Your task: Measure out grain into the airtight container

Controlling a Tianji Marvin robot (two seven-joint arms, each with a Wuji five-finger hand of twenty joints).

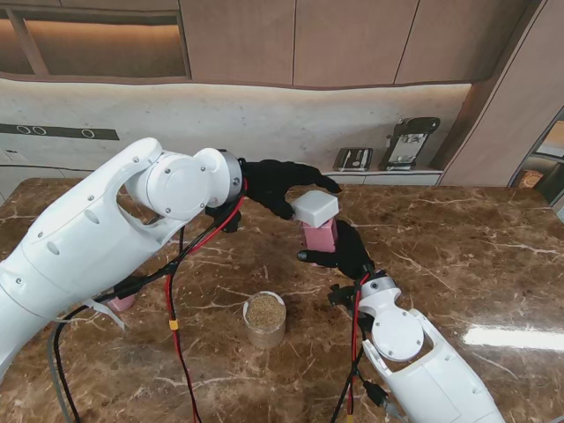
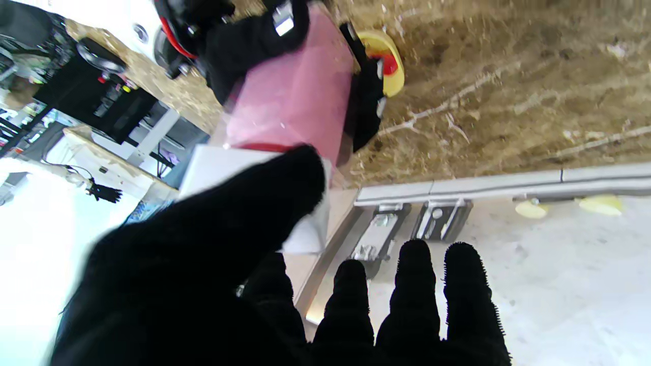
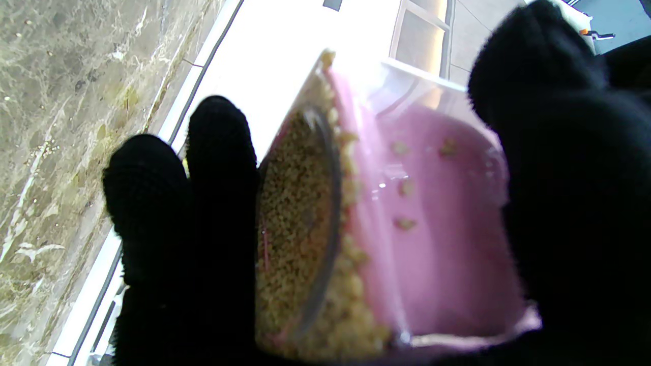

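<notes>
A pink see-through container (image 1: 320, 236) is held up above the marble table, and my right hand (image 1: 350, 251) is shut around its body. Its white lid (image 1: 315, 207) sits on top, slightly askew. My left hand (image 1: 282, 187) reaches in from the left, with the thumb on the lid's near-left side and the fingers past its far edge. In the left wrist view the thumb covers the lid (image 2: 213, 168) above the container (image 2: 295, 96). The right wrist view shows grain (image 3: 295, 229) inside the pink walls (image 3: 432, 213).
A round clear jar of grain (image 1: 264, 315) stands open, nearer to me and to the left of the container. A small pink object (image 1: 123, 302) shows under my left forearm. Two appliances (image 1: 410, 141) sit on the back ledge. Red and black cables hang from both arms.
</notes>
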